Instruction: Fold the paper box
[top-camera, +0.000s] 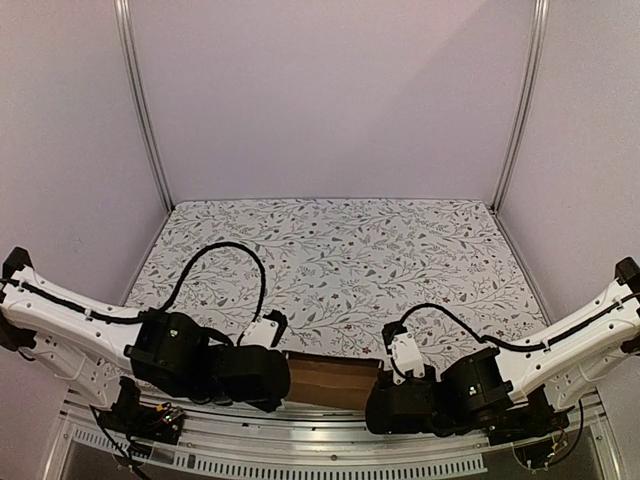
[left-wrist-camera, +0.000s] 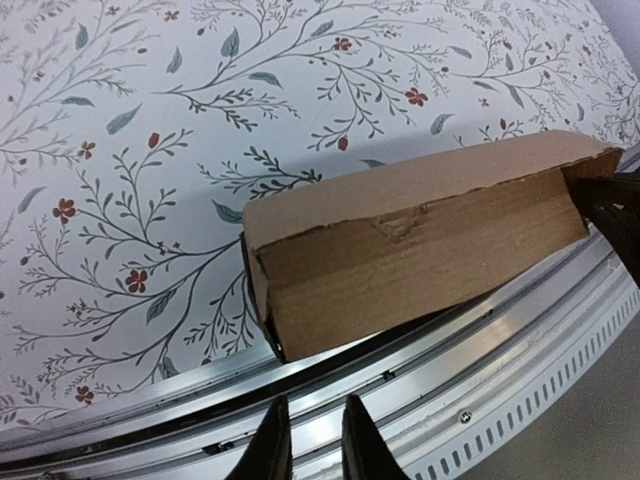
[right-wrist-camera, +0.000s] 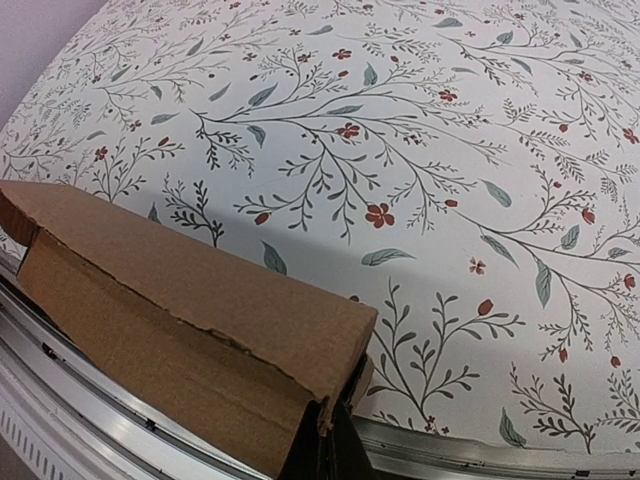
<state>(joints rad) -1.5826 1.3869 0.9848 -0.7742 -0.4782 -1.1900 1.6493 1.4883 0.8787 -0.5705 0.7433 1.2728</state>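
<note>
The paper box (top-camera: 330, 380) is a slim, open brown cardboard box lying lengthwise along the table's near edge, between my two grippers. In the left wrist view the box (left-wrist-camera: 420, 240) shows its left end and long side. My left gripper (left-wrist-camera: 315, 402) hangs just short of that end, over the metal rail, its fingers a narrow gap apart with nothing between them. In the right wrist view the box (right-wrist-camera: 180, 300) runs off to the left, and my right gripper (right-wrist-camera: 328, 425) is shut on the cardboard edge at its right end corner.
A floral tablecloth (top-camera: 340, 260) covers the table behind the box. An aluminium rail (left-wrist-camera: 480, 340) runs along the near edge under the box. Pale walls and two metal posts (top-camera: 145, 110) close in the back and sides.
</note>
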